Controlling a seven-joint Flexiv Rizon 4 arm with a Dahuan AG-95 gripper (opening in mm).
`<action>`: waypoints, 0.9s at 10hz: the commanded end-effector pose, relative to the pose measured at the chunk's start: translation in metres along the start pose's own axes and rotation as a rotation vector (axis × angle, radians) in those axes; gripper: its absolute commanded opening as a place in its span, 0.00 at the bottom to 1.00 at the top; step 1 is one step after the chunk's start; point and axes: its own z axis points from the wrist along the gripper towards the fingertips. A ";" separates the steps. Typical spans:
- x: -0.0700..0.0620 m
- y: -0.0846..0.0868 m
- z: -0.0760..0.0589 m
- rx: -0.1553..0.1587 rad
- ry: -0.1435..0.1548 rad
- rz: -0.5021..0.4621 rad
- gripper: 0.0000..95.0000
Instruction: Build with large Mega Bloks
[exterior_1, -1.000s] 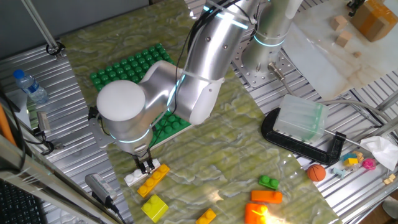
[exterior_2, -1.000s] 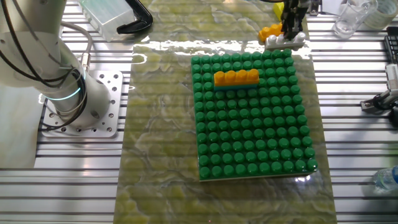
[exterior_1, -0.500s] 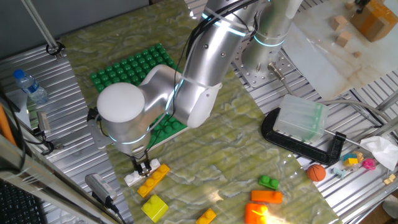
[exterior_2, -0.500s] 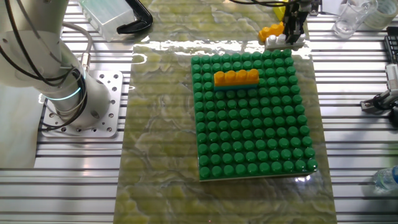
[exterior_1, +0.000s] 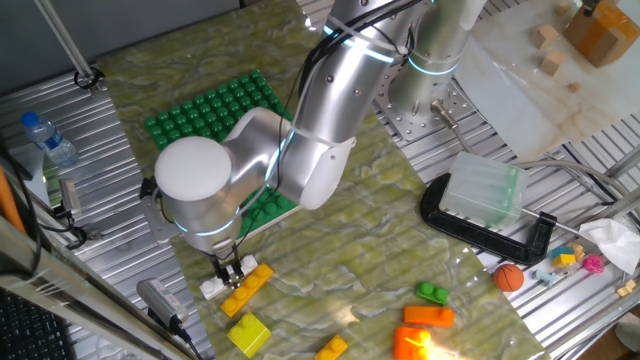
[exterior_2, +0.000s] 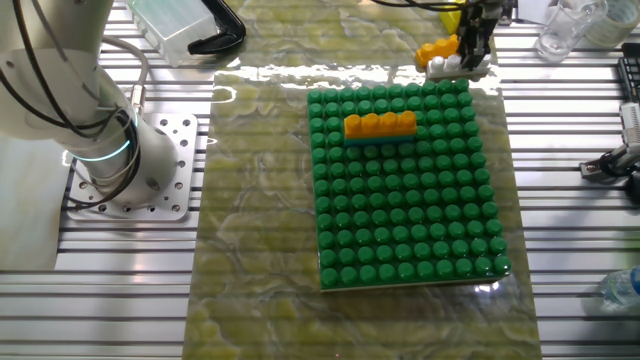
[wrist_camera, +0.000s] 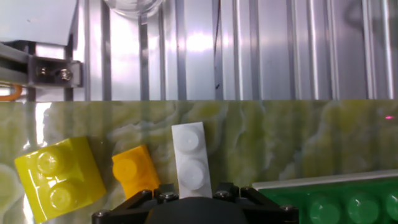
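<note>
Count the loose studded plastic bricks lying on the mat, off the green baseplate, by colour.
White studded plastic brick: 1
Yellow-orange bricks: 2
Yellow square brick: 1
Orange bricks: 2
Green brick: 1
Total: 7

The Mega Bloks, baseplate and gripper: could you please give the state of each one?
White brick: flat on the mat, studs up, between the fingers.
Gripper: down over it; closure unclear.
Orange bar: loose beside the white brick.
Yellow brick: loose, studs up.
Green baseplate: flat.
Yellow-orange bar: mounted on the baseplate.

White brick (wrist_camera: 191, 162), seemingly orange brick (wrist_camera: 134, 170), yellow block (wrist_camera: 60, 178)
</note>
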 end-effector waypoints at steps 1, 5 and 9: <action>-0.001 -0.001 0.002 0.002 0.001 0.001 0.40; -0.005 -0.003 0.009 0.003 0.000 0.002 0.40; -0.004 0.001 0.011 0.003 0.004 -0.007 0.40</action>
